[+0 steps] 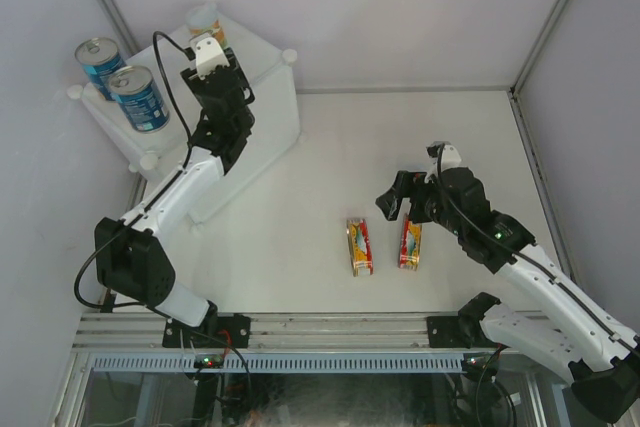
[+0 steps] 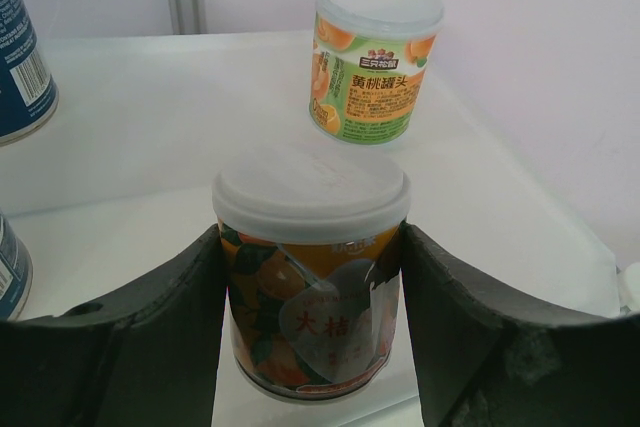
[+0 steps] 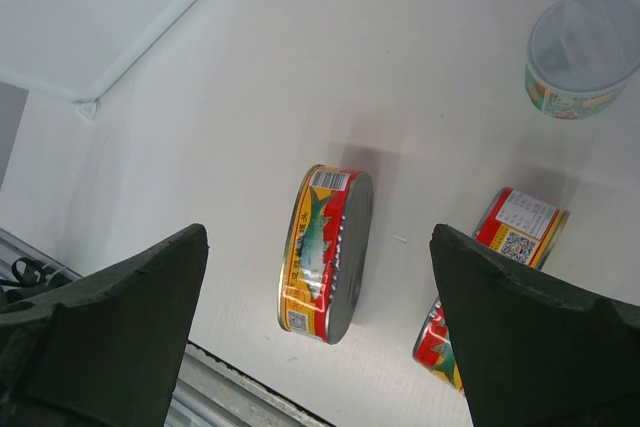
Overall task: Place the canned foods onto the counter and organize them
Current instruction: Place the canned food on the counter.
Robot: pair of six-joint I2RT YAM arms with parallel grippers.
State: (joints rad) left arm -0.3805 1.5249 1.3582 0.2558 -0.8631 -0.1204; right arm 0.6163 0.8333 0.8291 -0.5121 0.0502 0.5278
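A small orange-labelled can [image 2: 310, 247] with a white plastic lid is standing upright over the top of the counter [image 2: 120, 127], and the left claw [image 2: 312, 317] is gripping it, one dark finger [image 2: 150, 347] pressing against each side. Whether its base is resting on the top or hanging just above it cannot be told. Behind it, a second short can [image 2: 372, 62] with a green and orange label is sitting near the far edge. Two tall blue cans [image 1: 120, 80] are standing close together at the counter's left corner, and the wrist view is catching only their edges. Off the counter [image 1: 270, 107], in front of the right arm, two red-and-yellow tins [image 1: 385, 245] are lying side by side but apart. The right claw [image 3: 320, 237] is hovering over them with its jaws spread wide and holding nothing; one tin is showing between its fingers [image 3: 120, 337], and the other is lying partly behind the right-hand one. A third short can [image 3: 580, 57] with a clear lid is standing beyond the tins.
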